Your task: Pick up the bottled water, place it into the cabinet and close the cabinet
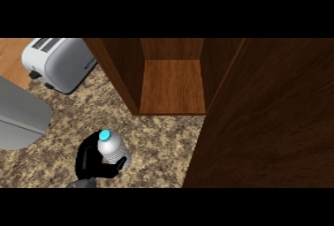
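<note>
Treat the bottled water (111, 148) as a ribbed, fairly stiff plastic cylinder that will likely be weighty if full and slippery along its sides, so you want your hold around the middle of the body, below the shoulder and clear of the cap, where the walls are widest and the weight sits evenly. That is about where your left hand (91, 162) has it now: the black fingers curl round the bottle from its left side and the thumb wraps under its near side, so the hand is grasping the bottle, not resting on it. Whether the bottle is lifted off the speckled counter (157, 132) or only gripped on it you cannot tell from this steep view. The bottle is clear and ribbed with a bright turquoise cap, standing roughly upright, cap toward you. It sits in front of the cabinet (173, 84), to the near left of the open compartment, well apart from its shelf edge. The cabinet door (267, 123) hangs open to the right of that compartment and fills much of the right side, so carry the bottle up and forward into the opening without brushing the door's edge. A toaster (57, 64) stands left of the cabinet, out of your path. Your right hand does not show anywhere.
</note>
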